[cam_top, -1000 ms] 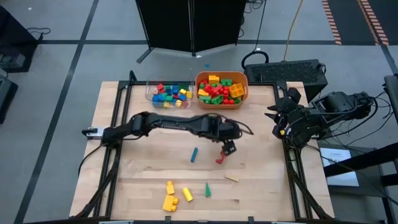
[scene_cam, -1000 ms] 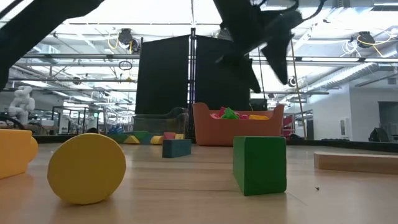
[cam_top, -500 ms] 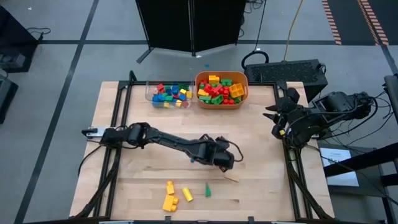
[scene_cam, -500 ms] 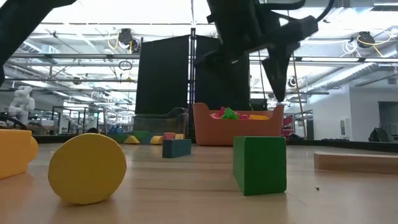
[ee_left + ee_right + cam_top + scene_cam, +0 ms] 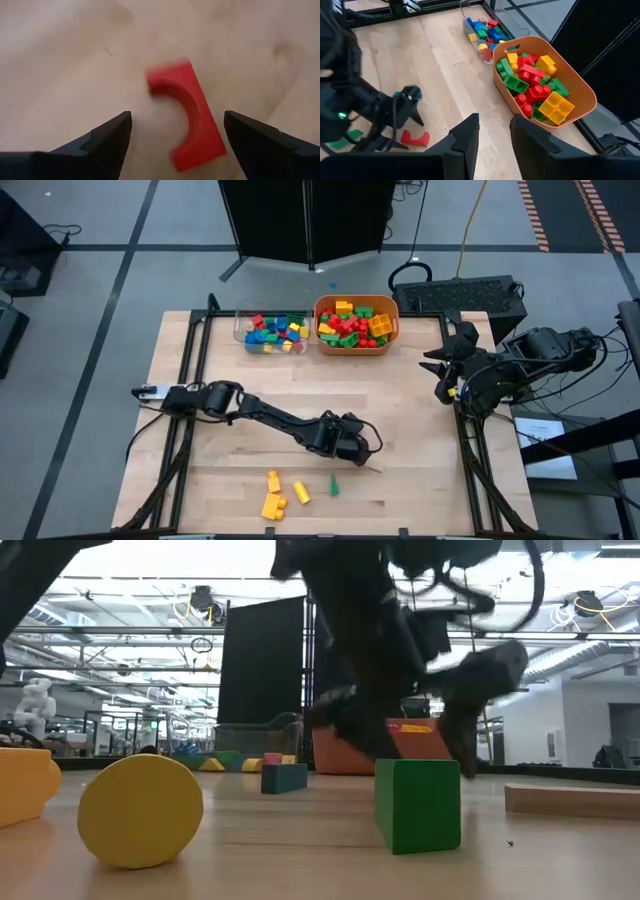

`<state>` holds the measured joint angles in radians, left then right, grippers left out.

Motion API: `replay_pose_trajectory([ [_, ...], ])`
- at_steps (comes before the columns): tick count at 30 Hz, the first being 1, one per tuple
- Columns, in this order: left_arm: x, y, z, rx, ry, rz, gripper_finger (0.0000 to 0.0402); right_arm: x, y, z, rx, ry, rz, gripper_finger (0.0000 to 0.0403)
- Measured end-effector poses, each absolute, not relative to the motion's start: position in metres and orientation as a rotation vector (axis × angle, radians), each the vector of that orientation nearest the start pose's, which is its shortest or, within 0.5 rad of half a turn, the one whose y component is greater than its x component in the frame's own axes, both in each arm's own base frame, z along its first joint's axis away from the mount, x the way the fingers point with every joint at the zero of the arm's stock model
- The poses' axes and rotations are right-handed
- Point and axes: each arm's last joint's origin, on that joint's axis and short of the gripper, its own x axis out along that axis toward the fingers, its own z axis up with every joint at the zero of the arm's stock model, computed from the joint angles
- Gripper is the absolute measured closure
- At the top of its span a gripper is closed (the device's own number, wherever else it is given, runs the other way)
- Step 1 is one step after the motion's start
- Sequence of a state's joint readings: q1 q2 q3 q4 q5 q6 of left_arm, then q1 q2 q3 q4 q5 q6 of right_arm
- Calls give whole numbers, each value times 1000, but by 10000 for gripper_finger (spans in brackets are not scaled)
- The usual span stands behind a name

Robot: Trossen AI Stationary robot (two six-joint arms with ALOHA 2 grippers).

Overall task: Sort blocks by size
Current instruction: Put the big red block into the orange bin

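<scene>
A robotics lab — open hall with ceiling ducts (image 5: 560, 655), black partition panels (image 5: 262, 660), a white humanoid robot (image 5: 36, 705).

On the bare table we count three yellow blocks (image 5: 273, 492), one green block (image 5: 334, 486), one red arch block (image 5: 187, 114).

— What colours lay on the table (image 5: 420, 410)?
— Pale wood itself. A red arch block (image 5: 187, 117) sat between the black fingers (image 5: 105, 137) of the left gripper (image 5: 175, 135). A green block (image 5: 418, 804) and yellow blocks (image 5: 273, 498) sat nearer the front, with a teal one (image 5: 284, 777) farther back.
— And the containers?
— An orange tub (image 5: 580, 92) held red, green and yellow bricks; the clear tray (image 5: 272, 332) held blue, red, green and yellow bits.
</scene>
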<state>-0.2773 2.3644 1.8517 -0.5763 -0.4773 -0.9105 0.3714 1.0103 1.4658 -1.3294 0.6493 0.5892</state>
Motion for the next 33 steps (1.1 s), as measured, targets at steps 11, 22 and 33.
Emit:
replay_pose_trajectory([
  [11, 477, -115, 116, -547, 823, 524, 280, 130, 32, 420, 134, 645, -467, 298],
  [22, 478, -81, 177, -517, 741, 450, 288, 130, 32, 420, 132, 642, -470, 298],
  [33, 452, 69, 280, -332, 502, 685, 288, 130, 32, 420, 97, 649, -461, 298],
])
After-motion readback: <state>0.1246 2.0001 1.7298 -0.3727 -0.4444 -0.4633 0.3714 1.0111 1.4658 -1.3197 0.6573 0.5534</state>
